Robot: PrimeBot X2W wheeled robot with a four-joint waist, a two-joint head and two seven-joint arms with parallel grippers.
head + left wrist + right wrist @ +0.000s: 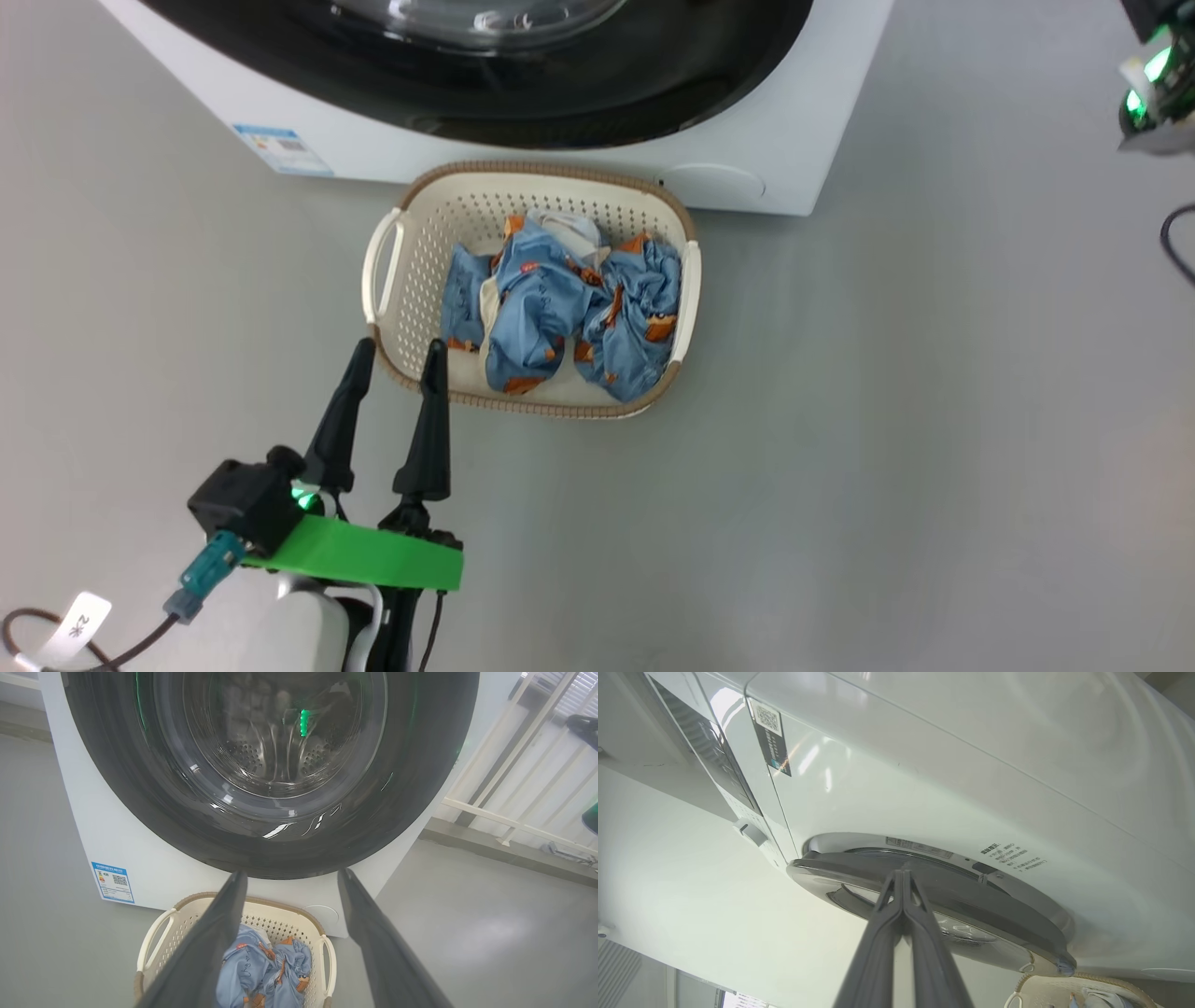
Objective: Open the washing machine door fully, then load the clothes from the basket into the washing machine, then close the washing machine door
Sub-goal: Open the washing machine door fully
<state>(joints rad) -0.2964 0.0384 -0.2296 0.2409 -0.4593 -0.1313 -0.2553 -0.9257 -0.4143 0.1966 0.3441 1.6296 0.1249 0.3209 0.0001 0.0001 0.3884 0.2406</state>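
Now, with its jaws pressed together, your right gripper point(902, 873) could slip off the glossy black round washing machine door point(971, 896) at mid-frame, while the spread-jawed left gripper point(397, 353) may snag the cream perforated plastic basket's point(541, 171) lower-left rim.

You're in a bare laundry corner: a white washing machine point(154, 868) stands just ahead of your left hand point(292, 873) on smooth grey floor point(467, 928). To that hand's right runs a white railing point(504, 822).
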